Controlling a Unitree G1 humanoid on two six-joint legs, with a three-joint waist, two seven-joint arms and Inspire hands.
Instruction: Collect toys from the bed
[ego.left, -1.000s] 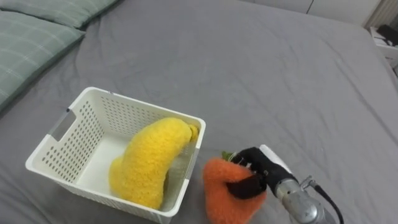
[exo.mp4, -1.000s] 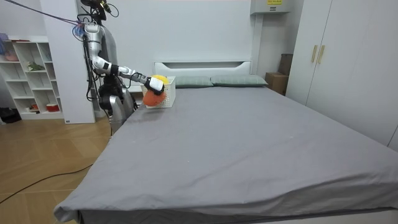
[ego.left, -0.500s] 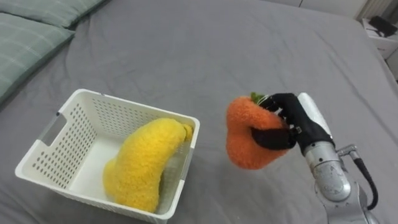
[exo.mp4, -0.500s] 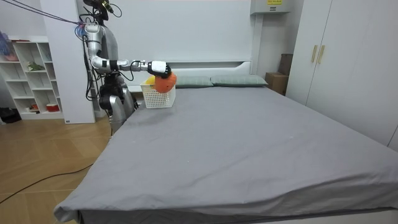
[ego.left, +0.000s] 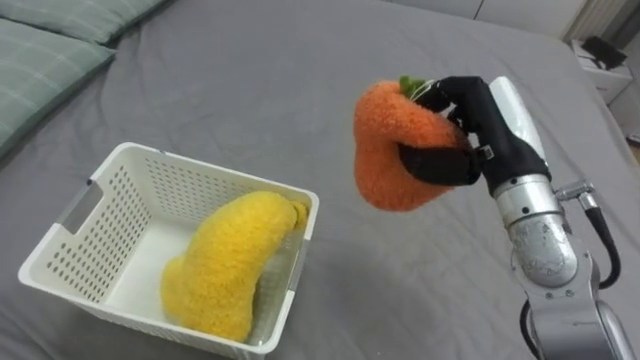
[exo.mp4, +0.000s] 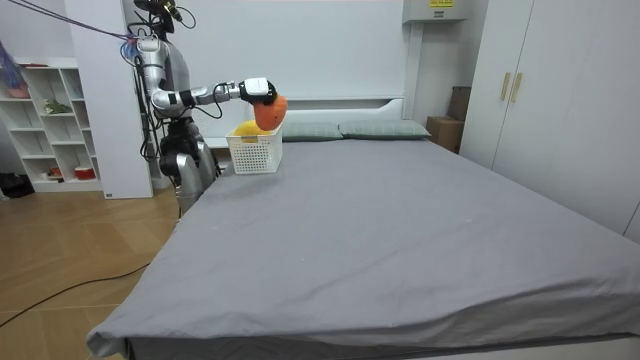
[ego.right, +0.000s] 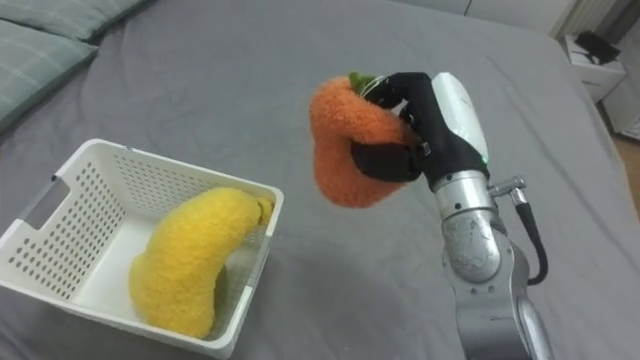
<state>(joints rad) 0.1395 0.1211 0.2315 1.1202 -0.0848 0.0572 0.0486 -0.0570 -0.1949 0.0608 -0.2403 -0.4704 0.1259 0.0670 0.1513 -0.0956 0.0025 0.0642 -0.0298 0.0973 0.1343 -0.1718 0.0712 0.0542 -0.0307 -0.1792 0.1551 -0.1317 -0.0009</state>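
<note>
Grey bedding (ego.left: 250, 80) covers the wide bed, and a white basket (ego.left: 110, 215) sits on it, with green pillows (ego.left: 40, 60) beyond the basket's left side. A yellow plush banana (ego.left: 235, 260) lies inside the basket, leaning on its right wall. Right of the basket and higher up, clear of the sheet, the right hand (ego.left: 485, 125) holds an orange plush toy (ego.left: 390, 150) (green tuft on top), fingers and thumb curled round it. In the room view the robot stands on the floor by the bed's edge, close to the basket.
</note>
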